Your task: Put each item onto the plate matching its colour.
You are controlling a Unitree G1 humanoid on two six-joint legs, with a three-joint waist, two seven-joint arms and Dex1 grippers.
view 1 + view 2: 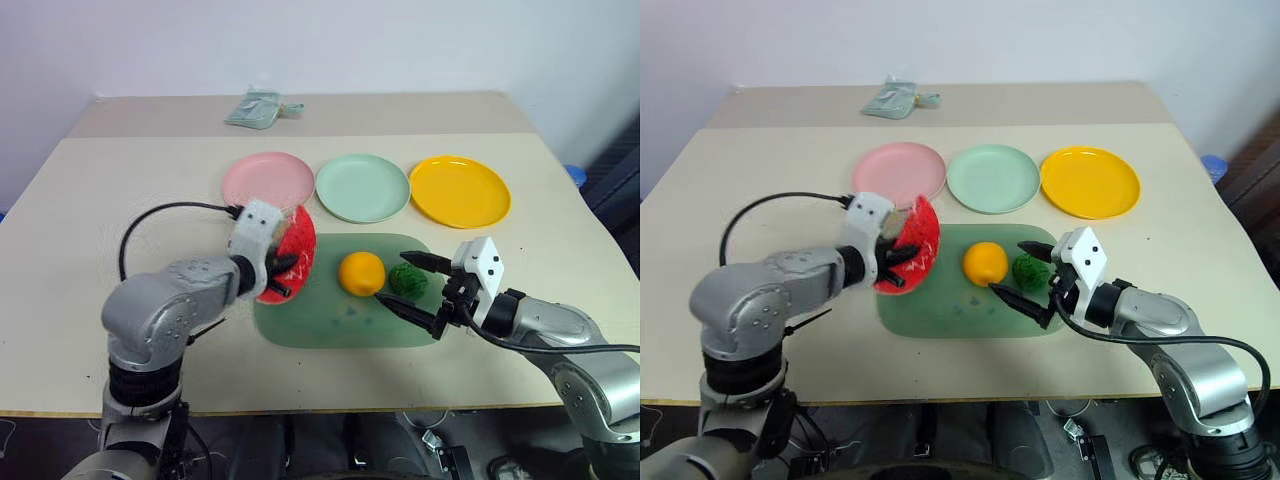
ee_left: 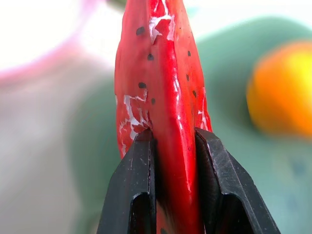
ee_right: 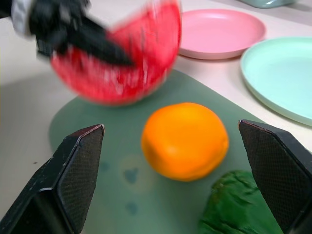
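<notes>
Now we are clamping the watermelon wedge [image 1: 297, 250] in our left gripper [image 1: 282, 275]; the pink plate [image 1: 268, 178] is lying just beyond it, while our right gripper [image 1: 415, 285] is gaping empty.

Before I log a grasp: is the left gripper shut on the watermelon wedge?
Yes, shut: both fingers of the left gripper press the watermelon wedge.
</notes>
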